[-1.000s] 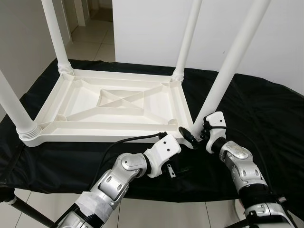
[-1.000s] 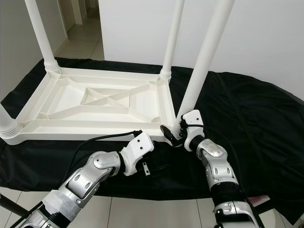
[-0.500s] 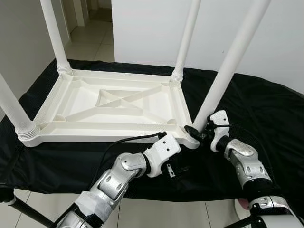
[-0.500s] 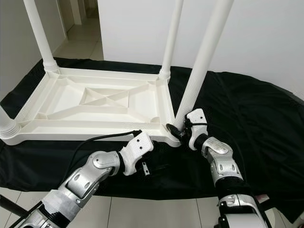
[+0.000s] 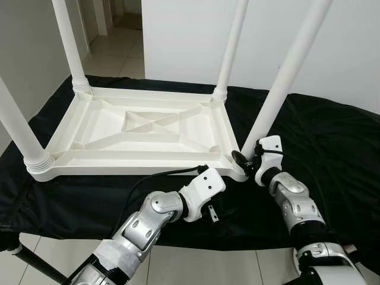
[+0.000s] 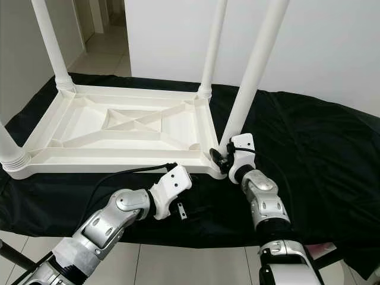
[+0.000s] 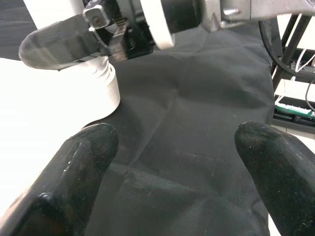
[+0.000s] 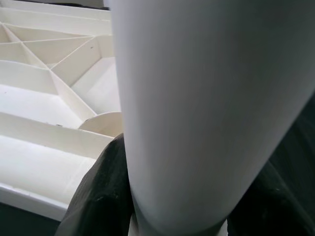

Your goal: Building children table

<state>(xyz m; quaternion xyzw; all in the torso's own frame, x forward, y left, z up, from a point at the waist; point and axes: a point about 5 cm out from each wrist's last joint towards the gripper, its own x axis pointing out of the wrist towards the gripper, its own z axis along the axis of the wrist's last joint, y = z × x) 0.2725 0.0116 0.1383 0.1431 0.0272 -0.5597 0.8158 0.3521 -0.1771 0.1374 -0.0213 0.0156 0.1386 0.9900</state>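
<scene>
White kids' table lies upside down on black cloth, legs up. Right gripper clamped round base of near-right leg at table's corner. Left gripper, fingers apart, hovers over cloth near that corner.

Upturned white table, legs up
</scene>
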